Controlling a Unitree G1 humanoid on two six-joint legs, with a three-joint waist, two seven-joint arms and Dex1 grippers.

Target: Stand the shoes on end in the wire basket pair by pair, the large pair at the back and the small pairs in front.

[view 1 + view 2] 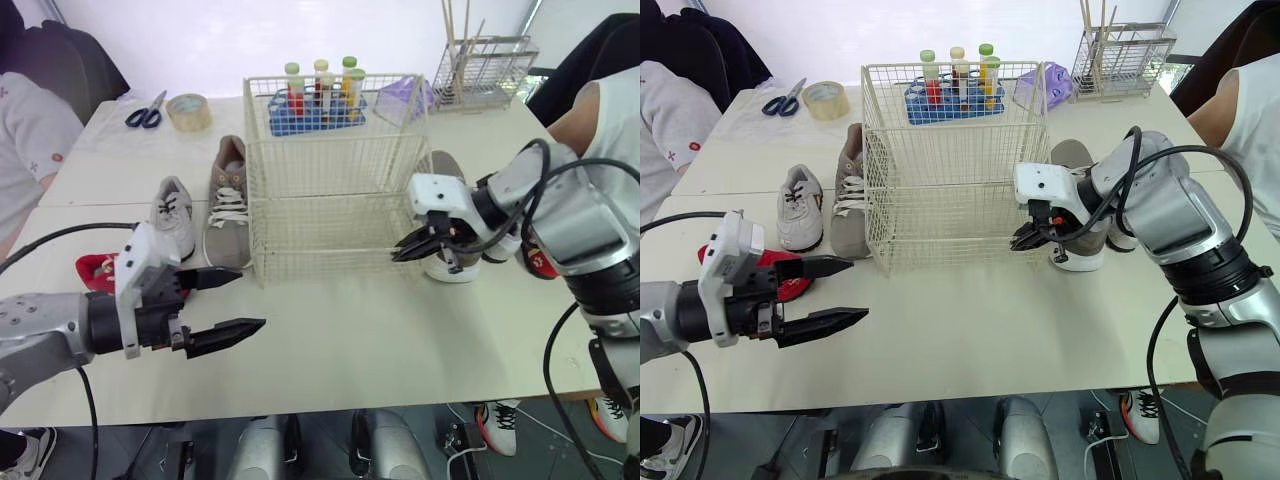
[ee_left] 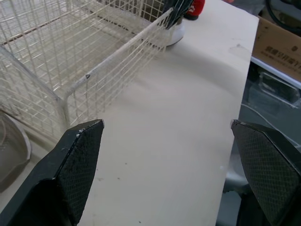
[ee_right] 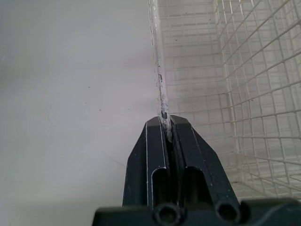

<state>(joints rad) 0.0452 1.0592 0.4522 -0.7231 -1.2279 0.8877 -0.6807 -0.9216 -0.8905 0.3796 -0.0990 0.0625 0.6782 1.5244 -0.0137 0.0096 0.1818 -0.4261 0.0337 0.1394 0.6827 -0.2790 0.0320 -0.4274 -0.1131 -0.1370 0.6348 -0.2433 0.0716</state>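
The wire basket (image 1: 335,180) was cream-coated metal wire, the table (image 1: 380,330) matt and smooth, and the pads (image 2: 80,165) of the left gripper (image 1: 251,297) black, finely cross-hatched.

The wire basket (image 1: 335,175) is standing open on top, so I am seeing free entry from above. Bare table (image 1: 380,340) is lying wide in front of it, where my left gripper (image 1: 250,300) is hovering with its fingers spread. A tan shoe (image 1: 228,205) and a grey shoe (image 1: 175,215) are crowding the basket's left wall. My right gripper (image 1: 1018,243) is pinching the front right corner wire, and a white-soled shoe (image 1: 450,268) is blocking the space just behind it. A blue bottle rack (image 1: 310,110) is closing off the back.
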